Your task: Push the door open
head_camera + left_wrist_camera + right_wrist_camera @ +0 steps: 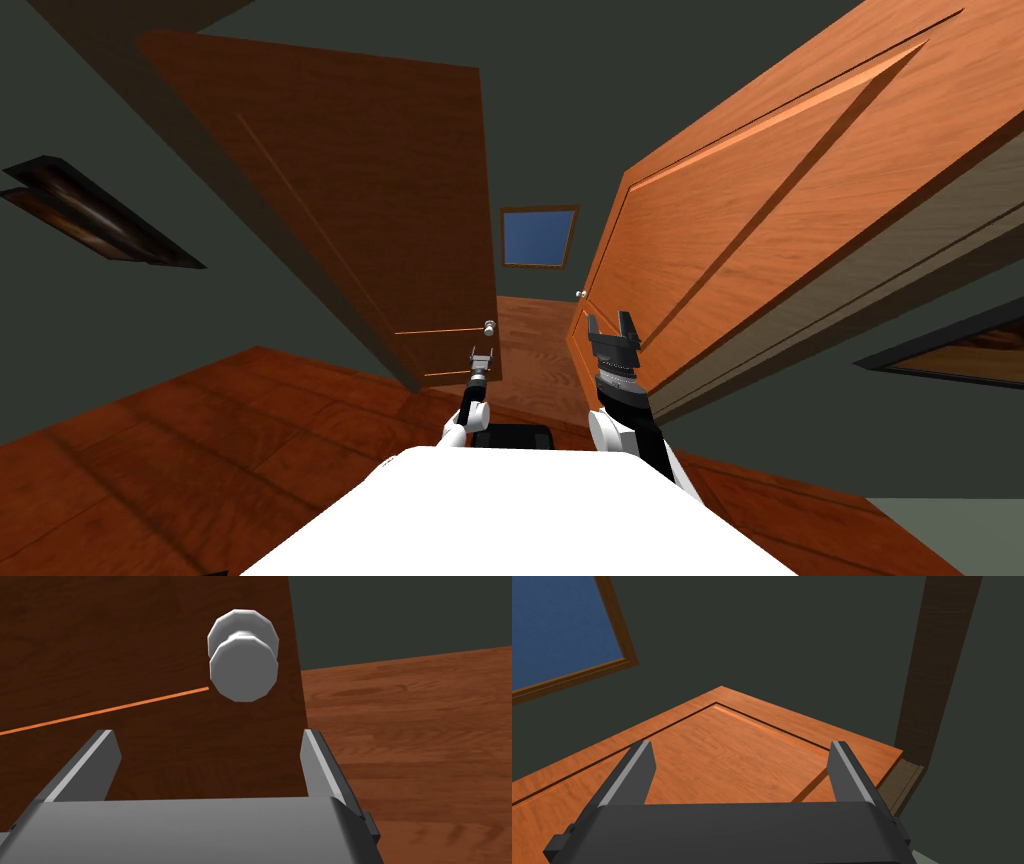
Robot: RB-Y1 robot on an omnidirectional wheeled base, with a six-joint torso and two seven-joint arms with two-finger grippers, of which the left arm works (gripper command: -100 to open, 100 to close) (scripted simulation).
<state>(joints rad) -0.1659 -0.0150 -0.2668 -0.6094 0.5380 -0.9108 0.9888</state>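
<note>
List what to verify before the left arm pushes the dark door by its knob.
1. Left hand open: ok, its fingers stand wide apart.
2. Aim: ok, the knob sits just beyond the fingertips, near the free edge of the dark door.
3. Contact with the door: cannot tell.
4. Room to swing: ok as far as shown. The door stands ajar and bare floor lies past its edge.
5. Right hand out of the way: ok. It is open and raised by the lighter door; whether it touches that door, cannot tell.
</note>
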